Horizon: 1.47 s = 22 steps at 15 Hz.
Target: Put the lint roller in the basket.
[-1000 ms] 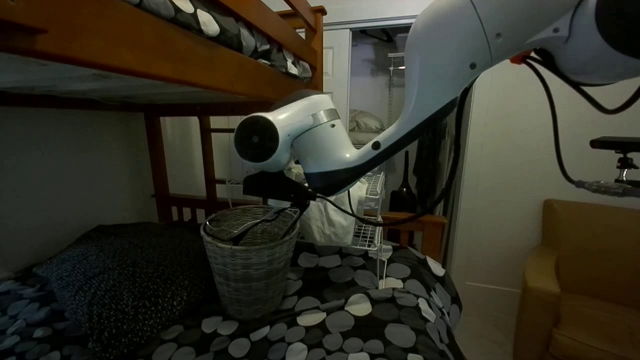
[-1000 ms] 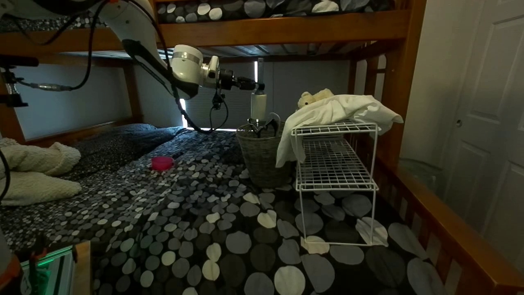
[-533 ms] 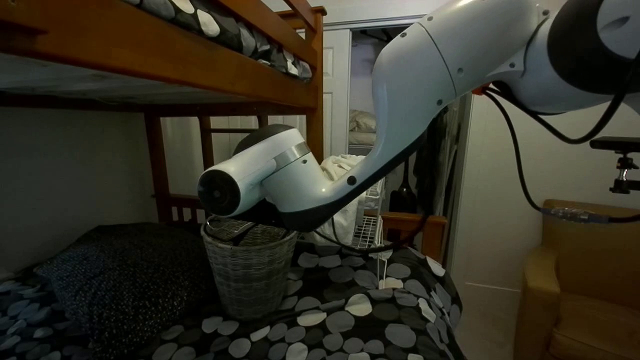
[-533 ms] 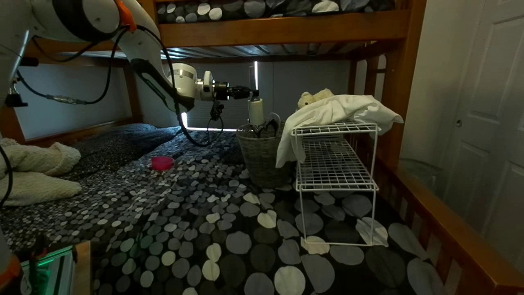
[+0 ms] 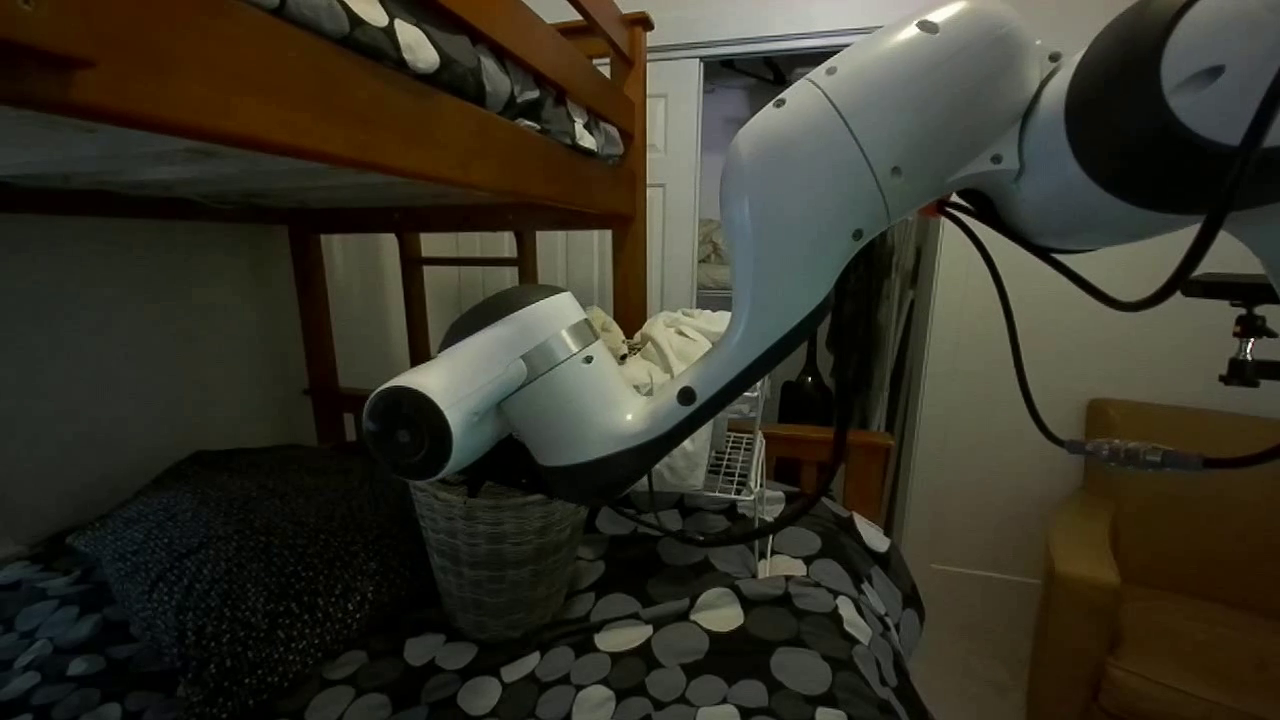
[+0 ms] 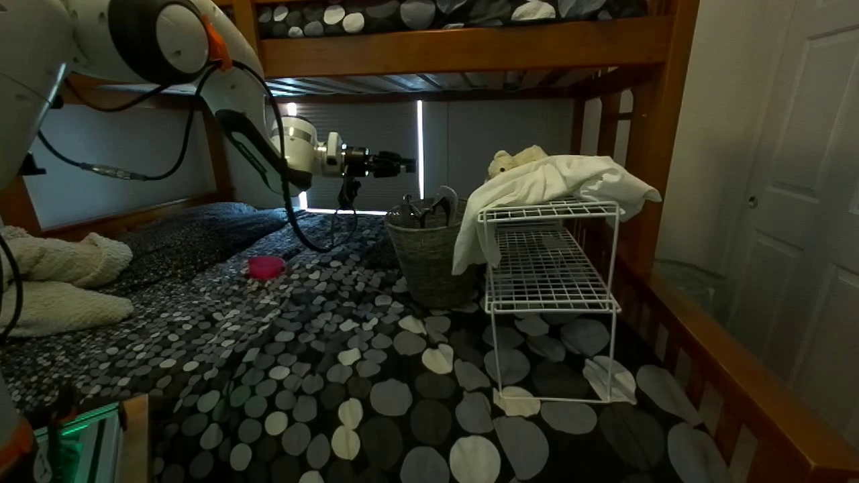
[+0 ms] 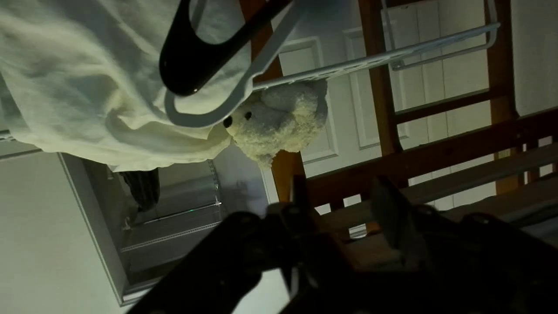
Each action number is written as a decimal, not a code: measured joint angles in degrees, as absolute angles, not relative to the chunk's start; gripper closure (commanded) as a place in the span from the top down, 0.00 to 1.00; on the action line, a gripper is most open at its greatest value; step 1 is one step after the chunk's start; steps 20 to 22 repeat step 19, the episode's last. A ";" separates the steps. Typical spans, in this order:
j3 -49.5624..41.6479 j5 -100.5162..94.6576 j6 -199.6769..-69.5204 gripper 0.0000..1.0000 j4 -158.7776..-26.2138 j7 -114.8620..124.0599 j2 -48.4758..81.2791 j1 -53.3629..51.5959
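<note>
The round grey woven basket stands on the bed; it also shows in an exterior view. Black and pale hangers stick out of its top. My gripper is above the basket's rim, a little to its left in that view, pointing sideways. In the wrist view my gripper has its fingers apart with nothing between them. The lint roller does not show in any current view; the inside of the basket is hidden by its wall and the arm.
A white wire rack with a white cloth and a teddy bear stands beside the basket. A pink cup lies on the bed. A dark pillow is beside the basket. The upper bunk hangs overhead.
The arm has lowered toward the basket. The white lint roller, held upright over the basket's opening half a second ago, is out of the gripper and out of sight. The gripper has opened.
</note>
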<state>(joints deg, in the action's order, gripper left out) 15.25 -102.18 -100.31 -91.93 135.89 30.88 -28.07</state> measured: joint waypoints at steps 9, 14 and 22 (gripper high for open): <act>18.24 -91.01 -98.51 1.00 -94.73 137.52 26.52 -26.08; 21.15 -83.90 -113.52 1.00 -108.95 140.43 17.26 -24.33; 20.83 -71.55 -111.71 1.00 -123.46 141.49 10.70 -22.87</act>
